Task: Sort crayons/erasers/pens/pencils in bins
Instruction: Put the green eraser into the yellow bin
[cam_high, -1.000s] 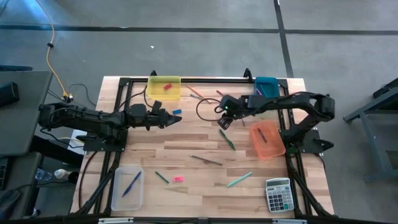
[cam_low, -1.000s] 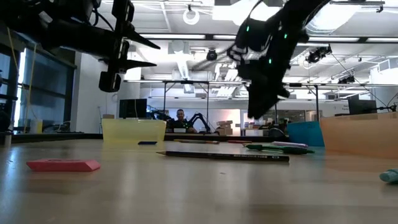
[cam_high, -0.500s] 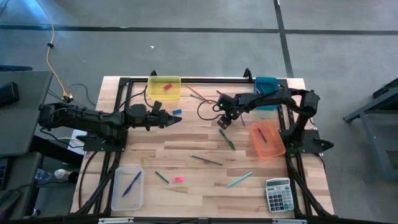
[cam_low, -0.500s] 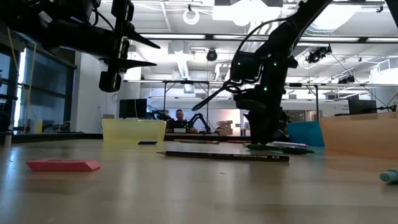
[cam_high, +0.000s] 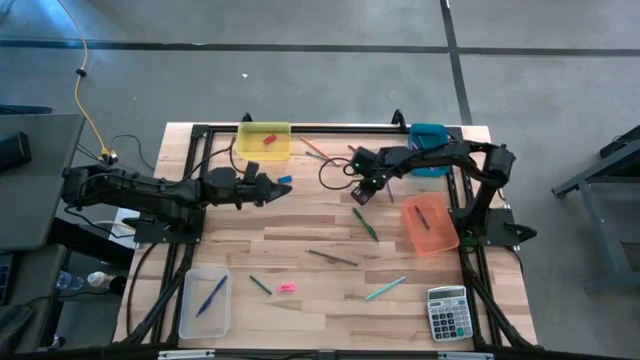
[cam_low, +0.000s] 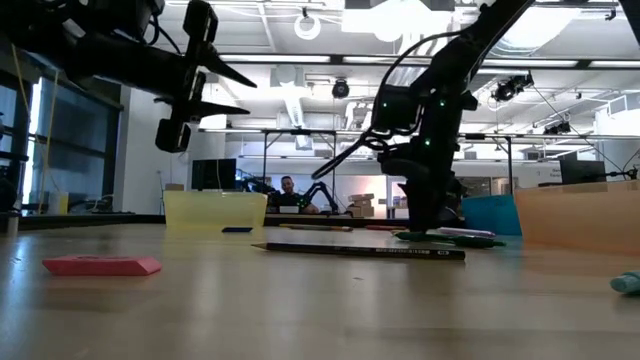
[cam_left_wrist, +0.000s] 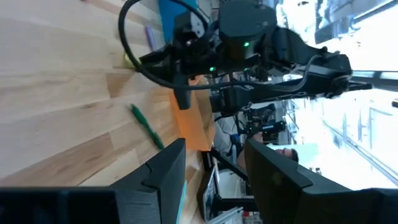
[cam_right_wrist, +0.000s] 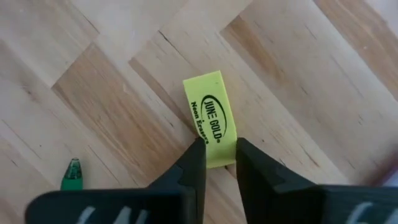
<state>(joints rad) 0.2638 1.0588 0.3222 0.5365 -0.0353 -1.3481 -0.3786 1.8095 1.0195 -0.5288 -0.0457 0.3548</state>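
Right gripper (cam_right_wrist: 216, 163) now lower than a second ago, down at table, fingers narrowed onto end of yellow eraser (cam_right_wrist: 211, 118) lying flat on wood. Left gripper (cam_high: 278, 190) unchanged, hovering, fingers apart, empty. Yellow bin (cam_high: 264, 142): red eraser (cam_high: 268, 139). Orange bin (cam_high: 428, 224): one stick. Clear bin (cam_high: 205, 302): blue pen (cam_high: 211, 296).

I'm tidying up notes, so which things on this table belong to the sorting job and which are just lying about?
Job:
- yellow eraser block at the right gripper
- pink eraser block
- translucent yellow bin, teal blue bin, translucent orange bin, clear bin
- green pen

Lying about:
- grey calculator
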